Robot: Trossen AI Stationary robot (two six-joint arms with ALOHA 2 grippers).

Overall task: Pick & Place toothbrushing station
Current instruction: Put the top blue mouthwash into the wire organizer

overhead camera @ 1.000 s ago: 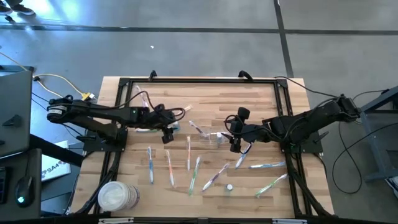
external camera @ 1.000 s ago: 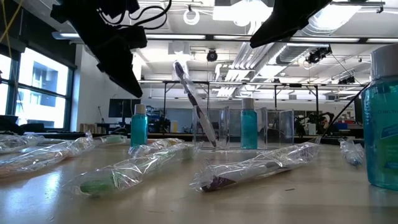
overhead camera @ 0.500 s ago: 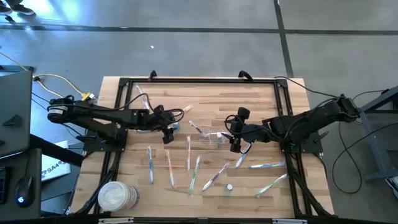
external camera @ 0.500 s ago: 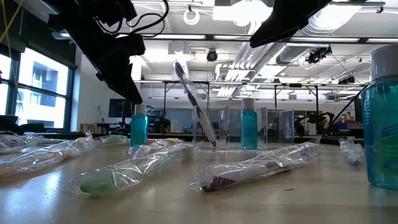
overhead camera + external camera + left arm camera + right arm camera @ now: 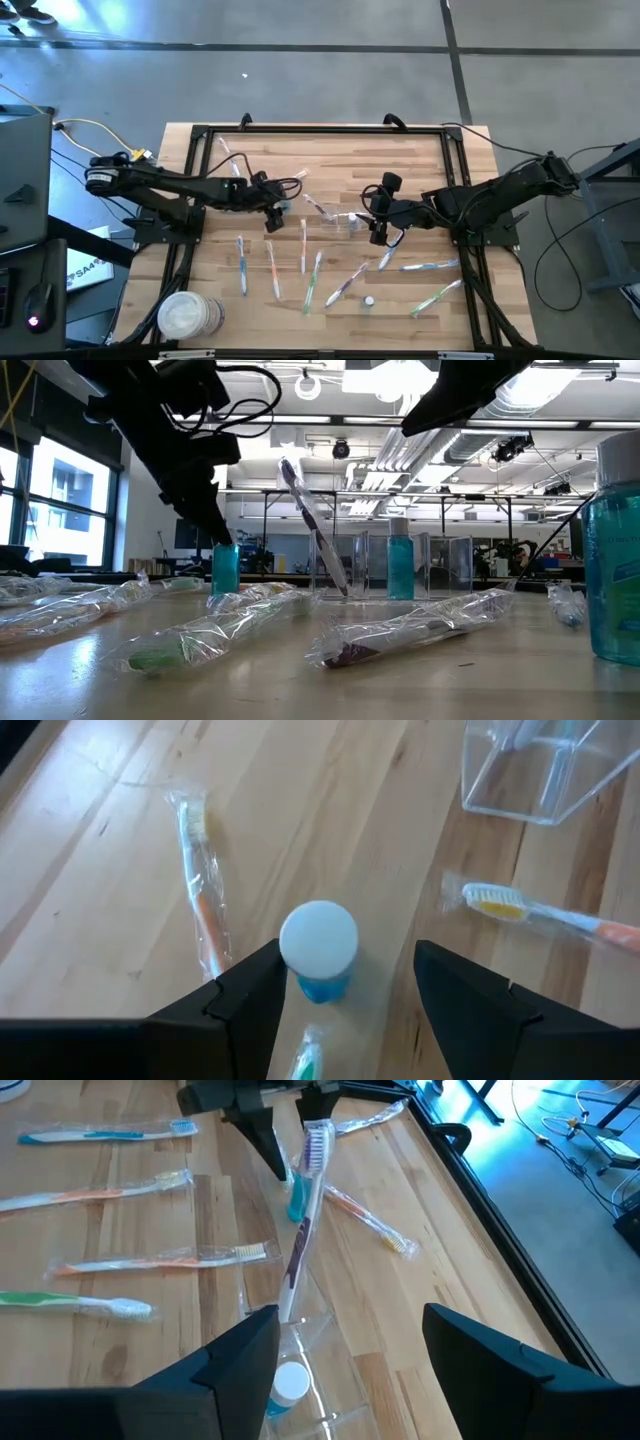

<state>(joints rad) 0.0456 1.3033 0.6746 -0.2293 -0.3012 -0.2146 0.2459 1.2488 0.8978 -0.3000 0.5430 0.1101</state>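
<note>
A small blue tube with a white cap stands upright on the wooden table. My left gripper is open and slants down over it, one finger on either side of the cap and clear of it; the low view shows the same gripper just above the tube. A clear plastic container stands mid-table with a toothbrush leaning in it and a white-capped tube inside. My right gripper hangs open just right of the container. Wrapped toothbrushes lie on the near half.
A black frame runs around the tabletop. A round white stack sits at the near left corner. Another capped tube stands near the front edge. More wrapped brushes lie beside the left gripper and at the near right.
My left gripper has come down toward the blue tube and a little toward the container, staying open. The right arm, the container and the brushes have kept still.
</note>
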